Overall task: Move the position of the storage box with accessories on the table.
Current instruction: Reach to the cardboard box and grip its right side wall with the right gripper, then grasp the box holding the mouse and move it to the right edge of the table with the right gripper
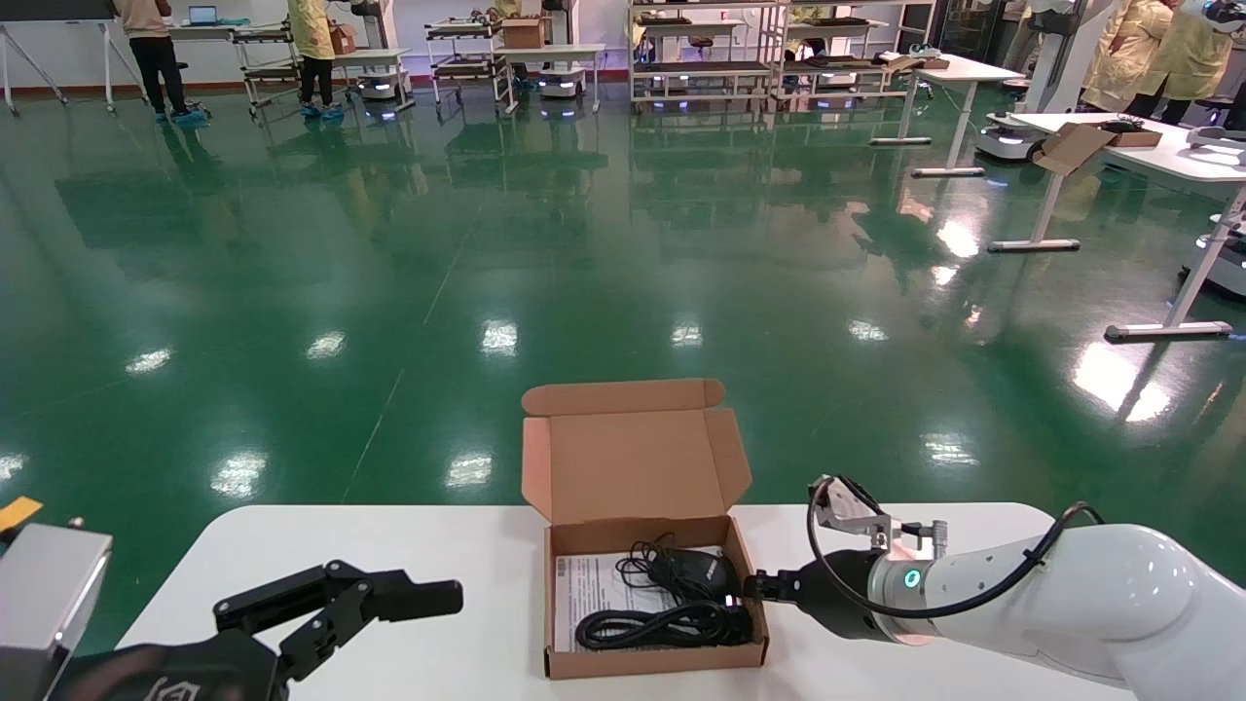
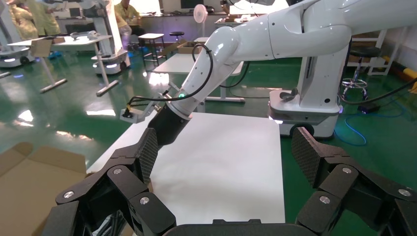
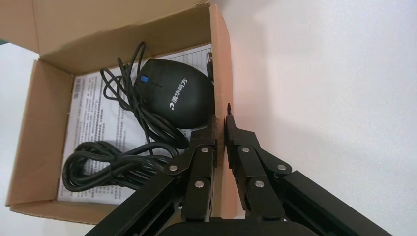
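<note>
The brown cardboard storage box [image 1: 633, 458] sits open on the white table [image 1: 467, 555] with its lid flap standing up at the back. Inside lie a black mouse [image 1: 699, 570], a coiled black cable [image 1: 662, 626] and a white printed sheet [image 1: 589, 584]. My right gripper [image 1: 754, 587] is shut on the box's right side wall [image 3: 221, 73], one finger inside and one outside; the mouse [image 3: 179, 96], cable [image 3: 113, 164] and sheet [image 3: 98, 113] show beside it. My left gripper [image 1: 389, 599] is open and empty over the table left of the box; it also shows in the left wrist view [image 2: 223, 155].
The table's far edge runs just behind the box; beyond it is a green floor. Distant white tables [image 1: 1149, 156], shelving carts and people stand far off. Bare tabletop [image 2: 221, 162] lies right of the box under my right arm.
</note>
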Robot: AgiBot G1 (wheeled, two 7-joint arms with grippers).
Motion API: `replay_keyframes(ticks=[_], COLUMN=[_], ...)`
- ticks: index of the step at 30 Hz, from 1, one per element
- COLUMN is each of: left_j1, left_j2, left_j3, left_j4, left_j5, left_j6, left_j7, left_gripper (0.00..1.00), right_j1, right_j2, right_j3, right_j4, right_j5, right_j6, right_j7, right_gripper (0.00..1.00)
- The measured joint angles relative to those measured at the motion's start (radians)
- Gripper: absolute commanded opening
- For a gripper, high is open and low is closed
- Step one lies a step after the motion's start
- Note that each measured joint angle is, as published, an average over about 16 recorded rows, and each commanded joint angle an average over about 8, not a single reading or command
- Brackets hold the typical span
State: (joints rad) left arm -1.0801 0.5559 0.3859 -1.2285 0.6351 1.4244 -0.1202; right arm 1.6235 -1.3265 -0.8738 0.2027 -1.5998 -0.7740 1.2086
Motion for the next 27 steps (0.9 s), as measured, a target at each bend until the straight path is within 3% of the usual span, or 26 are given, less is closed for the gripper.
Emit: replay_keyframes(ticks=[16,27], left_j1=[0.000,0.000], left_j2=[0.000,0.000], left_j3=[0.000,0.000], left_j4=[0.000,0.000], left_j5=[0.000,0.000], left_j6=[0.000,0.000], left_j7=[0.000,0.000], left_gripper=[1.00,1.00], right_j1=[0.055,0.152], right_j2=[0.028,0.109], right_j3=[-0.008,-0.009], right_j4=[0.031,0.065], right_j5=[-0.003,-0.012], right_j6=[-0.069,-0.143], right_j7=[-0.004,-0.021], right_gripper=[0.00,0.00])
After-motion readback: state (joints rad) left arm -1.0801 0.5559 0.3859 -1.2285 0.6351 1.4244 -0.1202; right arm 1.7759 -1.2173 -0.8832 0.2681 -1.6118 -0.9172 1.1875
